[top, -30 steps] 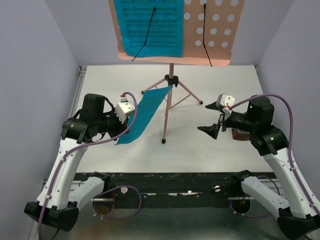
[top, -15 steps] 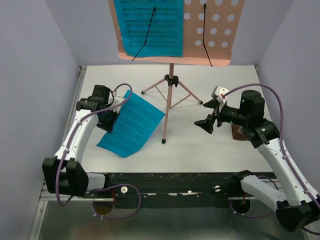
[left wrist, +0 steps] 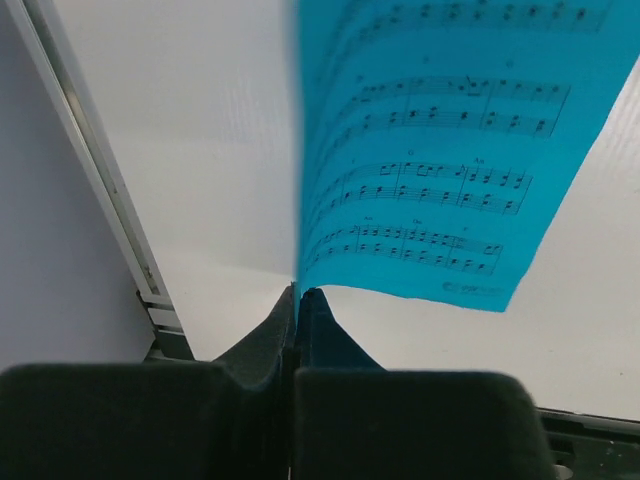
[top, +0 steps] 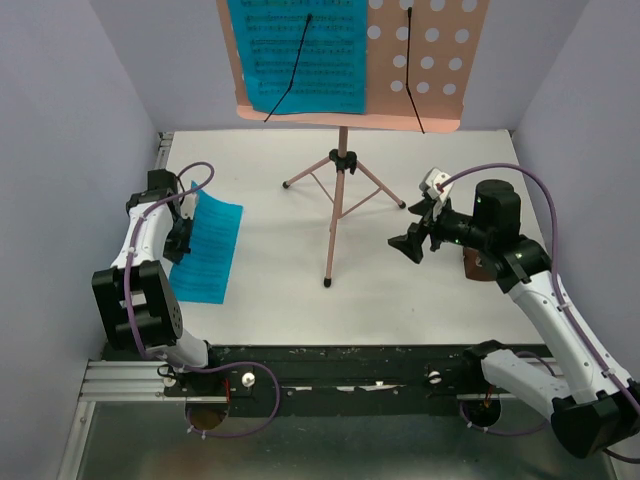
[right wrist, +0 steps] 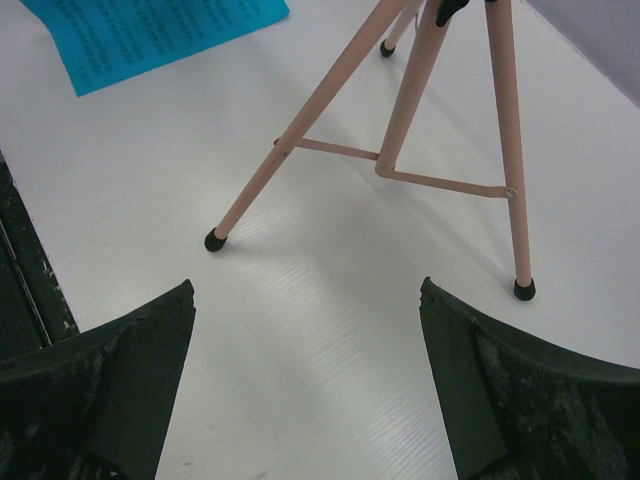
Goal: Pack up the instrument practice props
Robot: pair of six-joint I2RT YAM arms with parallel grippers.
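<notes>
The salmon-pink music stand (top: 337,210) stands at the table's middle back, its hole-dotted desk (top: 430,60) up high. One blue music sheet (top: 300,50) rests on the desk under a black wire. My left gripper (top: 182,235) is shut on the edge of a second blue music sheet (top: 208,250), which hangs low near the table's left edge. In the left wrist view the shut gripper (left wrist: 296,293) pinches that sheet (left wrist: 440,170). My right gripper (top: 413,238) is open and empty, right of the stand's legs (right wrist: 400,150). The brown metronome (top: 472,268) is mostly hidden behind the right arm.
Grey walls close in the left, right and back. A metal rail (left wrist: 100,190) runs along the table's left edge. A black frame (top: 330,358) lines the front edge. The tripod's feet (right wrist: 214,240) spread across the middle of the table.
My left arm has swung left and down with the blue sheet, from near the stand to the table's left edge. The right gripper has shifted slightly toward the stand.
</notes>
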